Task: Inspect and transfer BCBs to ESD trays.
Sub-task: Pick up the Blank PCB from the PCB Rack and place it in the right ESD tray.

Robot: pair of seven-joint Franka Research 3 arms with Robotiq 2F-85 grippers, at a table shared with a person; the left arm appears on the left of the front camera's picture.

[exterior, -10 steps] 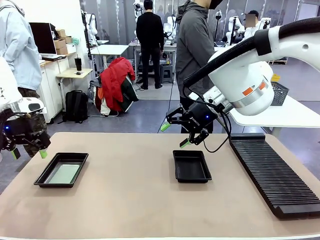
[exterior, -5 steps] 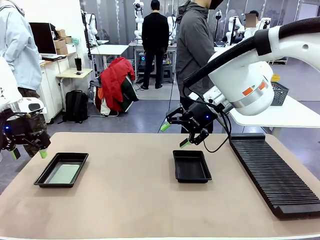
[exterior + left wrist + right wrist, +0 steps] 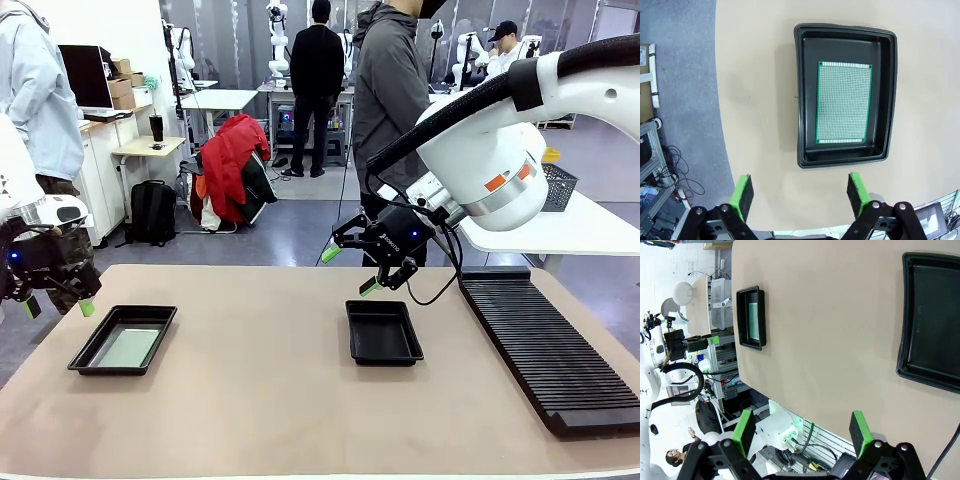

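One BCB (image 3: 844, 102) in left ESD tray (image 3: 85, 358), right ESD tray (image 3: 384, 335) apart, left end effector (image 3: 800, 186) and right end effector (image 3: 350, 270) open.

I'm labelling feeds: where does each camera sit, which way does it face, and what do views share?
Front view: fixed between the arms, facing across the table toward a person; left gripper and right gripper show, open.
Left wrist view: on that wrist, looking down past its gripper at the board in the left tray.
Right wrist view: on that wrist, looking down past its gripper at the empty tray.
Shared: the left tray, in all three.
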